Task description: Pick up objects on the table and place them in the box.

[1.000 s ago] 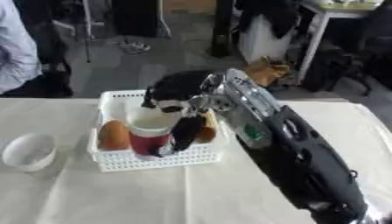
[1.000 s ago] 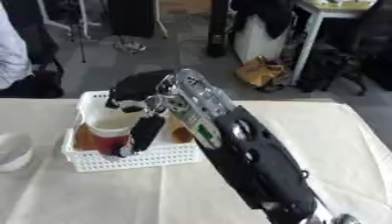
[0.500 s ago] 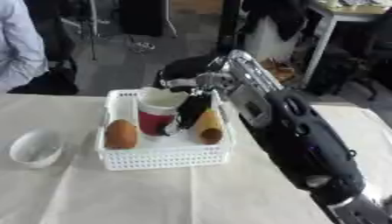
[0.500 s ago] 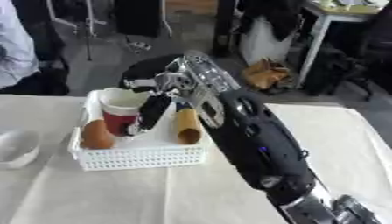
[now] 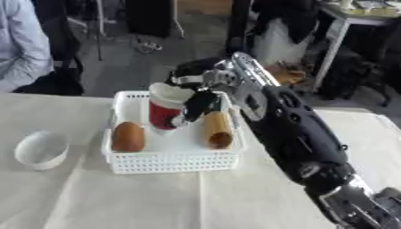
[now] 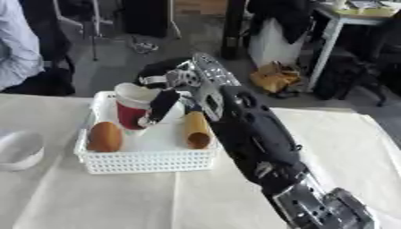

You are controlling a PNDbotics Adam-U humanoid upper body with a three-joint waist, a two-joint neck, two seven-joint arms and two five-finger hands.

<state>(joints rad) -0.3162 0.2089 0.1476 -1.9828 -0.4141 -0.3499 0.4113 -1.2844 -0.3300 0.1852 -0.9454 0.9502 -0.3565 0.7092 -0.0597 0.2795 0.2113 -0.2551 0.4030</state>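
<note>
The right hand (image 5: 196, 85) was reaching over the white basket (image 5: 172, 163), its dark fingers (image 5: 196, 105) hanging down against the side of a red cup with a white rim (image 5: 166, 112). The cup was held tilted above the back part of the basket, between a brown bun (image 5: 128, 136) on the left and a tan roll (image 5: 218, 129) on the right. The fingers were grasping the cup, though they looked fairly straight.

By the look of it, the step in hand was the placing of the cup in the basket, and it was not yet done, as the cup was still held over the basket. The next move would call for keeping hold of the cup until it was set down in the basket, since the tilted cup might tip over onto the bun.

A white bowl (image 5: 40, 150) sat on the cloth-covered surface (image 5: 117, 201) well to the left of the basket, and appeared to be the one thing left to pick up. It lay far from the right arm (image 5: 297, 134), which crossed the right side of the surface; the basket itself stood between them. The left hand showed in neither view.
</note>
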